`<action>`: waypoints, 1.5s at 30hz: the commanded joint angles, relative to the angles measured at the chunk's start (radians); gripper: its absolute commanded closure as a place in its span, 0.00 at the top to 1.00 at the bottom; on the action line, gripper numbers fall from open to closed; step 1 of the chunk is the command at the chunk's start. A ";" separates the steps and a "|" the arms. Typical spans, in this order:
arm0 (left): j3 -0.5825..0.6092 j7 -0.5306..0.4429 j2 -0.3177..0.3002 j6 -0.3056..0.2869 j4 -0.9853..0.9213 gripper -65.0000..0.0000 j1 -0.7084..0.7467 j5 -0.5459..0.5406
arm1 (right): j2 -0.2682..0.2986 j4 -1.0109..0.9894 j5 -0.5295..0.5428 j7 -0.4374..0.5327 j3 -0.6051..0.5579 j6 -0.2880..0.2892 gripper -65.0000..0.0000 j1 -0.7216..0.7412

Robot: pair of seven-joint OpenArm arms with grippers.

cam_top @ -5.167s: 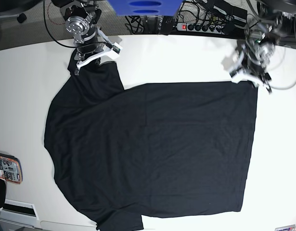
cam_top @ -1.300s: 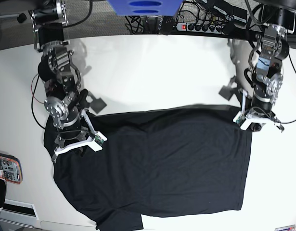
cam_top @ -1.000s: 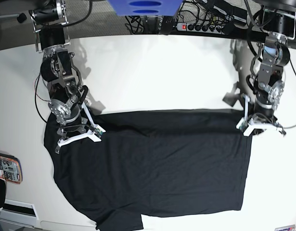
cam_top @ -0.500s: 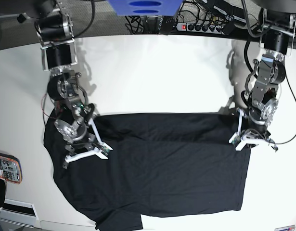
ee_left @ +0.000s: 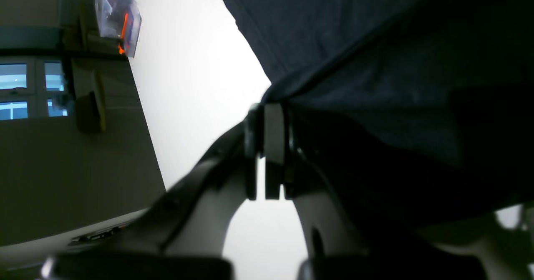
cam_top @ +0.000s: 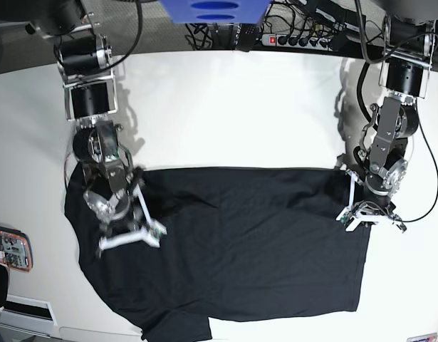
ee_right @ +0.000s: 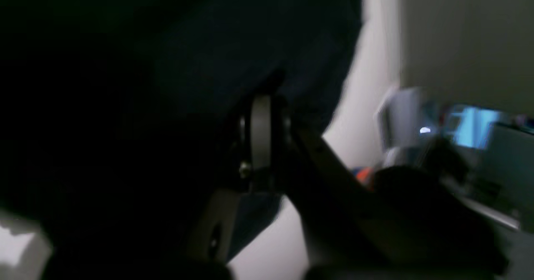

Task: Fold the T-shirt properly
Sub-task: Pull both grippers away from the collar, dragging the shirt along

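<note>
Soft black T-shirt (cam_top: 240, 242) – folded edge pinched in both clamped grippers, left (ee_left: 267, 109) – right (ee_right: 260, 100).

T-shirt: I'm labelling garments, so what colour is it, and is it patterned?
Plain black, no pattern visible; the T-shirt shows best in the base view.

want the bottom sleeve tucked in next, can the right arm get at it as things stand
Probably not yet. The right tool is shut on the T-shirt's folded-over edge, so it would have to let go first. The sleeve lies flat at the near table edge with nothing on or around it.
</note>
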 commanded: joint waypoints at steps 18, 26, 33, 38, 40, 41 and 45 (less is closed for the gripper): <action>-0.007 -0.011 -0.015 0.016 0.005 0.00 -0.011 0.007 | -0.052 -0.164 -0.003 0.109 0.009 -0.029 0.00 0.135; -0.007 -0.012 -0.015 0.016 0.005 0.00 0.009 0.007 | -0.052 -0.173 0.003 0.147 0.011 -0.029 0.00 0.135; 0.026 -0.012 -0.016 0.016 0.005 0.00 0.009 0.007 | -0.052 -0.165 0.081 0.189 0.011 -0.029 0.38 0.135; 0.024 -0.012 -0.016 0.016 0.005 0.00 0.009 0.007 | -0.075 -0.162 0.084 0.187 0.012 -0.049 0.68 0.135; 0.023 -0.012 -0.016 0.016 0.005 0.00 0.009 0.007 | -0.077 -0.162 0.080 0.187 0.012 -0.111 0.74 0.135; 0.023 -0.012 -0.016 0.016 0.005 0.00 0.007 0.007 | -0.077 -0.162 0.080 0.187 0.012 -0.138 0.75 0.133; 0.019 -0.012 -0.023 0.016 0.005 0.00 0.004 0.007 | -0.077 -0.110 0.083 0.187 0.012 -0.157 0.75 0.132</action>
